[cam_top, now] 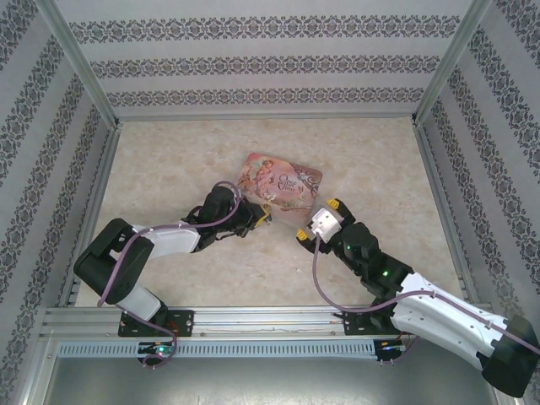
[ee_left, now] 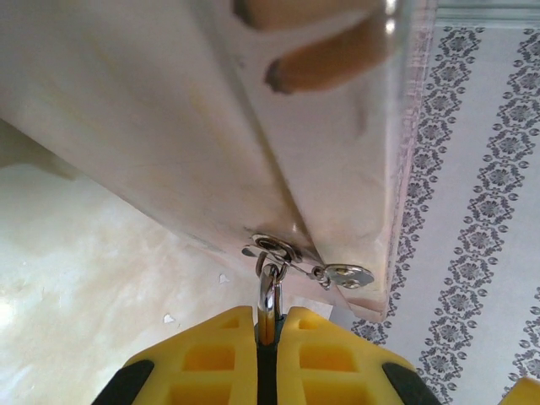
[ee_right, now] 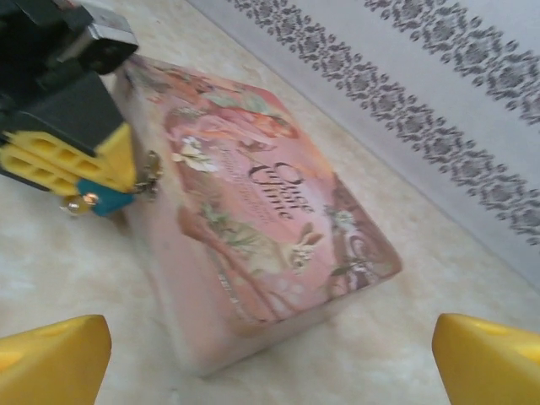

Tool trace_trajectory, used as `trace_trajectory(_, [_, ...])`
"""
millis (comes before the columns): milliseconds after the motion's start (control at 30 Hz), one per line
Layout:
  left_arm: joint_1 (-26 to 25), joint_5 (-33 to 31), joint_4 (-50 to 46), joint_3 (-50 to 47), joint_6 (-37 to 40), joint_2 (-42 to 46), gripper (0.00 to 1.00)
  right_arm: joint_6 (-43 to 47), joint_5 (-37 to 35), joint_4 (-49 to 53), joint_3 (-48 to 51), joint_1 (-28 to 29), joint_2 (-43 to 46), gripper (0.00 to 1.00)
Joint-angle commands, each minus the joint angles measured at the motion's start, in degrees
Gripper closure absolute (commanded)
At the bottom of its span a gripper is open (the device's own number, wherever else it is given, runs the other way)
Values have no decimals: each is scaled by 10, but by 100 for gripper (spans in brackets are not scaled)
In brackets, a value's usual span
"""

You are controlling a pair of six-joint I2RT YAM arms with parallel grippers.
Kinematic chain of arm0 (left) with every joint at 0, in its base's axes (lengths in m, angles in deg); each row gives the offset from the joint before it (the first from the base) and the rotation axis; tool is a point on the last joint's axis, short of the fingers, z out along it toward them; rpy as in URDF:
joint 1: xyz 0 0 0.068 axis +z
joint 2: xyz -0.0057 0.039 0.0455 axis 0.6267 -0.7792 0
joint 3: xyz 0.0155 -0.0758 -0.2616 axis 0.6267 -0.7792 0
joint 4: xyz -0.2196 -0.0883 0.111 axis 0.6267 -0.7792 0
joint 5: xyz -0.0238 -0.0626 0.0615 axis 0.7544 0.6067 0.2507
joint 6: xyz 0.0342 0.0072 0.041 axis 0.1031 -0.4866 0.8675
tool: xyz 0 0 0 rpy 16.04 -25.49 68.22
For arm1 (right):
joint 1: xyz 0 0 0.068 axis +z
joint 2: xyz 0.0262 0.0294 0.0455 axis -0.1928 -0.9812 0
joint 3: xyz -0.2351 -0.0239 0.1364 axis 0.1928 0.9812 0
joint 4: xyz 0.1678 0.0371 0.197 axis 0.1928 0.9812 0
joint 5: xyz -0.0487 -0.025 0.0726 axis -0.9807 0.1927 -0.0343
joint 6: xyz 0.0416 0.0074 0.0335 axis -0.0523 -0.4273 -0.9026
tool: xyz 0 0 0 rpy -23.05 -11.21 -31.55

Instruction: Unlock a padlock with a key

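A flat pink tin (cam_top: pixel 283 180) lies on the table (cam_top: pixel 169 169), its lid printed with a flowery picture and dark script. The left claw (cam_top: pixel 260 217) sits at the tin's near-left edge, its yellow fingers (ee_left: pixel 219 354) pressed together and pinching the padlock (ee_right: pixel 105 201). In the left wrist view the thin silver shackle (ee_left: pixel 269 291) rises from between those fingers and passes through a small metal hasp (ee_left: pixel 272 246) on the tin's pale side wall (ee_left: pixel 152 126). A small flat silver tab (ee_left: pixel 348 274) hangs from the hasp just to the right of the shackle, and I cannot tell what it is. In the right wrist view the padlock's teal body shows under the left claw's fingers (ee_right: pixel 72 160), held just off the tin's side, clear of the table. The right claw (cam_top: pixel 316 219) stands near the tin's near-right corner and apart from it, spread wide with nothing between its fingertips. Its two yellow fingertips (ee_right: pixel 52 361) frame the tin (ee_right: pixel 270 202) from the bottom corners of its own camera's view. Patterned walls (cam_top: pixel 270 63) surround the table on the tin's far, left and right sides.
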Motion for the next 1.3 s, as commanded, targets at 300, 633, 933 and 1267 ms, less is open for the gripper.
trace_trajectory(300, [-22, -19, -74, 52, -16, 26, 100, 195, -16, -18, -17, 61, -63, 20])
trace_trajectory(633, [-29, -27, -50, 58, -50, 18, 100, 165, 9, -87, -45, 101, -206, 46])
trace_trajectory(933, [-34, -29, -35, 54, -63, 13, 100, 151, 20, -185, -55, 97, -283, 51])
trace_trajectory(1267, [-33, -22, -23, 48, -68, 15, 100, 159, 41, -200, -78, 82, -333, 58])
